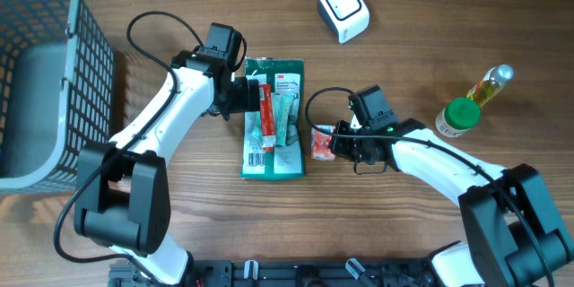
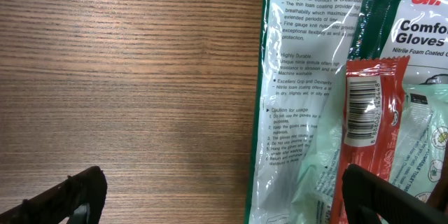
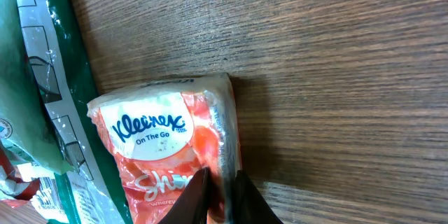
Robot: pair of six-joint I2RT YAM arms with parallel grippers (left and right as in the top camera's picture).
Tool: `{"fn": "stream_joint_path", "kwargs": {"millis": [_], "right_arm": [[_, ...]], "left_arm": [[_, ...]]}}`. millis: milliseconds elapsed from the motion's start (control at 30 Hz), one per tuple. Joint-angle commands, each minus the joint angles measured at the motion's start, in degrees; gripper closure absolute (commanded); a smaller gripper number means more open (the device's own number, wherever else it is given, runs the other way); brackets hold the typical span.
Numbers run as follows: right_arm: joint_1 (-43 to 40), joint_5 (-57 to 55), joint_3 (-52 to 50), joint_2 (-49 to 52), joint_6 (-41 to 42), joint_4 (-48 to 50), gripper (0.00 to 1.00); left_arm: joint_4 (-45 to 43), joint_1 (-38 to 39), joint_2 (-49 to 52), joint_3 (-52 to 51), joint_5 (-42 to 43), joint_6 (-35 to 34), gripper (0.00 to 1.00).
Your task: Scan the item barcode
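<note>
- Table (image 1: 430,27): bare wood lies between the scanner (image 1: 343,9) at the far edge and the packs at centre. More bare wood lies near the front edge, between the two arms.
- Basket (image 1: 90,63): grey mesh, at the far left corner, well apart from the packs.
- Glove pack (image 1: 285,157): flat, long side running front to back. In the left wrist view bare wood lies along its outer edge.
- Red sachet (image 2: 371,112): lies on top of the glove pack, barcode (image 2: 362,108) facing up.
- Left gripper (image 2: 220,189): jaws spread wide, holding nothing. One finger is over bare wood, the other over the sachet and glove pack.
- Tissue pack (image 3: 168,147): on the table, just beside the glove pack's right edge and near its front end. Bare wood lies on its other side.
- Right gripper (image 3: 222,189): fingers pressed close, pinching the tissue pack's sealed side edge.
- Legible on the glove pack: "3M", "Comfort", "Gloves", "Nitrile Foam Coated", "Characteristics", "Highly Durable", "Caution for usage".
- Legible on the tissue pack: "Kleenex", "On The Go".
- Green-cap bottle (image 1: 462,115): stands at right. Its contents cannot be told.
- Yellow bottle (image 1: 489,85): holds yellow liquid, just beside the green cap.
</note>
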State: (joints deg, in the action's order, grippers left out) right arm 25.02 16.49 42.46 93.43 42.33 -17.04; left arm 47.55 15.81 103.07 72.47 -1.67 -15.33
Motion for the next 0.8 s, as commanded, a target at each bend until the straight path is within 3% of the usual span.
{"fn": "stream_joint_path", "kwargs": {"millis": [0,133,267,400,767], "right_arm": [[-0.3,-3.7,-0.8,1.0,0.0,-1.6,0.77],[-1.2,-8.6,-0.8,1.0,0.3,-1.4,0.76],[-4.1,-9.4,-0.6,0.6,-0.7,-1.3,0.82],[-4.6,-10.0,1.3,-2.1,-5.2,-2.7,0.77],[-4.6,-14.1,1.3,1.4,-5.2,-2.0,0.71]], "left_arm": [[0.0,0.2,-0.9,-0.3,-0.4,-0.1,0.0],[0.0,0.2,-0.9,-0.3,-0.3,-0.1,0.0],[0.0,0.2,-0.9,-0.3,-0.3,-0.1,0.0],[0.0,0.2,-0.9,-0.3,-0.3,-0.1,0.0],[0.0,0.2,-0.9,-0.3,-0.4,-0.1,0.0]]}}
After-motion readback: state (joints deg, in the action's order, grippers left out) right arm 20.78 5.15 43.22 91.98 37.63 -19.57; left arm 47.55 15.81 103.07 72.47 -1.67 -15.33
